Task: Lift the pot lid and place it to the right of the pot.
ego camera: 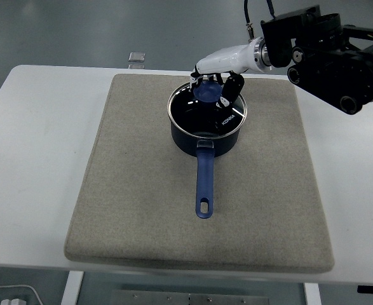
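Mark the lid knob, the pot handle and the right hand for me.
lid knob (206, 93), head view, blue top of the knob
pot handle (204, 181), head view, middle of the blue shaft
right hand (215, 81), head view, fingers closed around the knob
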You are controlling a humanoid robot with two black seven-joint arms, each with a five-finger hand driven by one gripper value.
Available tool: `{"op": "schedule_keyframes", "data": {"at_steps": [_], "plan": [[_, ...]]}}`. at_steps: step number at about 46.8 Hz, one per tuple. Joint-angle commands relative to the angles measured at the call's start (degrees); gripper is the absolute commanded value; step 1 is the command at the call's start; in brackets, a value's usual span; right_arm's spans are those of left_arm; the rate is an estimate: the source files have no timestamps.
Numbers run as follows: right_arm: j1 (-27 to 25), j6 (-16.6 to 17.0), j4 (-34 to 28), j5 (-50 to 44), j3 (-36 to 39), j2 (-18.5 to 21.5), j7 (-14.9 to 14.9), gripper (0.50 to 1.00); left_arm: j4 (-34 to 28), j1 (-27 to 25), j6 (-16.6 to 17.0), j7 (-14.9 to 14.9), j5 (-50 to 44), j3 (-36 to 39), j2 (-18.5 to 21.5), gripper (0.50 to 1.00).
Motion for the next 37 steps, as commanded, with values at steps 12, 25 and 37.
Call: {"op": "schedule_keyframes", "data": {"at_steps": [12,25,37], "plan": [[1.1,1.2,0.1,0.6,0.0,-0.4,0.0,0.500,0.0,0.0,0.0,0.0,0.0,0.0,0.0,1.000],[2.3,1.2,0.0,0.6,-0.2,-1.0,0.8,0.500,0.0,0.0,0.0,0.0,0.0,0.0,0.0,1.000],[3.3,2.8,-0.3,2.9,-0.3,-5.0,0.8,0.500,0.0,0.1,0.0,0.0,0.0,0.0,0.0,1.000]]}}
